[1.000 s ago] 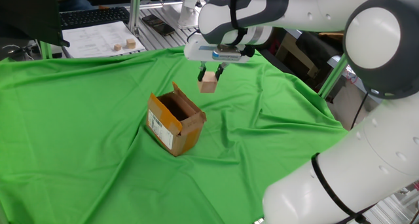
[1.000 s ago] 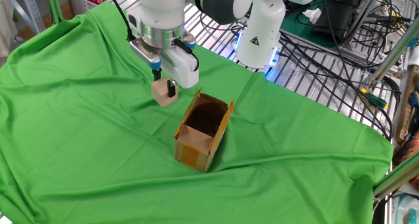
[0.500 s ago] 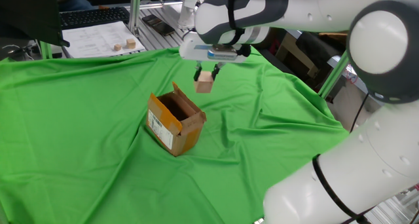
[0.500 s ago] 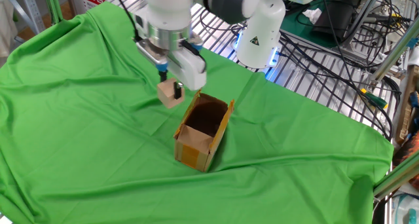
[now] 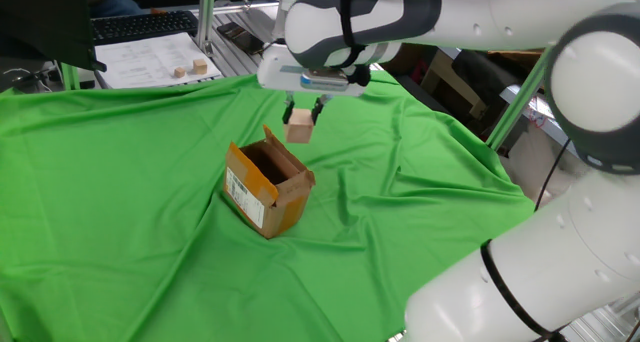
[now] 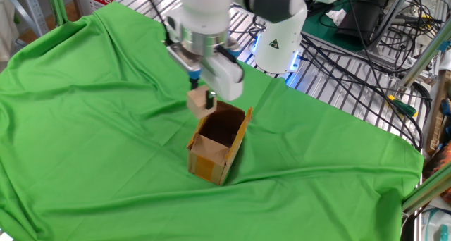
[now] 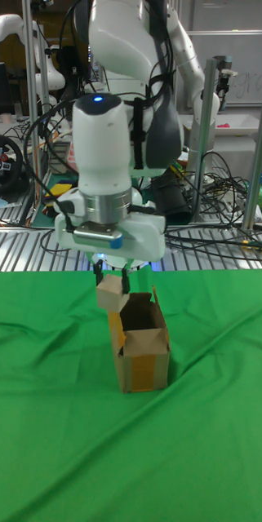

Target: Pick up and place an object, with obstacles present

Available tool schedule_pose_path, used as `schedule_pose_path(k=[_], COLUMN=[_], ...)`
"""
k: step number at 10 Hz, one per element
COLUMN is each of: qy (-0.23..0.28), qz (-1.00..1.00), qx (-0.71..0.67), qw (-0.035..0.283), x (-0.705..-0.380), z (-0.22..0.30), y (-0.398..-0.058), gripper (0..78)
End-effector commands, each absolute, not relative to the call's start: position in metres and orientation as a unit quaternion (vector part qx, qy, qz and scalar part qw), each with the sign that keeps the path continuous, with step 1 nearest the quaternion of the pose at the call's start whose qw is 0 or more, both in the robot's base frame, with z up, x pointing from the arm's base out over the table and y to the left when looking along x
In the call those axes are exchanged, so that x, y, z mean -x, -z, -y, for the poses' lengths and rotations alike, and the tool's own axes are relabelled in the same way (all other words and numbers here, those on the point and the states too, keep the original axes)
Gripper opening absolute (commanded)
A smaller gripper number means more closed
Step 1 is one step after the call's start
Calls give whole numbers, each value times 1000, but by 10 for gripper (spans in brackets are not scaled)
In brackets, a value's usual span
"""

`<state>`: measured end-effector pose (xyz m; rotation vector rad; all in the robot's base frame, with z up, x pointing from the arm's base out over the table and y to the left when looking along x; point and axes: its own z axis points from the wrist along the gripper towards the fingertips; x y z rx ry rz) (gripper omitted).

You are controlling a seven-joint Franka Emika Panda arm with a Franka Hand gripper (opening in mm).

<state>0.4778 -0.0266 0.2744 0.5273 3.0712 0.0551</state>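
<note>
One fixed view: cube (image 5: 299, 132) is pinched between jaws of gripper (image 5: 303, 113), held in air above cloth (image 5: 120, 202), just beside raised flap of box (image 5: 266, 191). Step in hand is judged as carry phase — cube lifted, not yet placed. Next move: flaps must be cleared, then cube lowered into box — collision with flaps is to be avoided.

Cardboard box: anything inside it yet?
The cardboard box looks empty in the other fixed view; its floor is shadowed and partly hidden. The wooden cube hangs in the gripper above its rim.
</note>
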Motion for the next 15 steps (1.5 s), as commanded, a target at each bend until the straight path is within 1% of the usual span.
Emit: schedule_pose_path(k=[1,8,11,15], qy=[-18,-23,-27,-28], qz=[-979,-972,-968,-961], qx=[-202,-232,-251,-273], qw=[7,5,6,7], x=[-466,-457,-453,-453], z=[-10,-56,-82,-104], y=[-291,-290,-284,-278], gripper=[13,13,13,13])
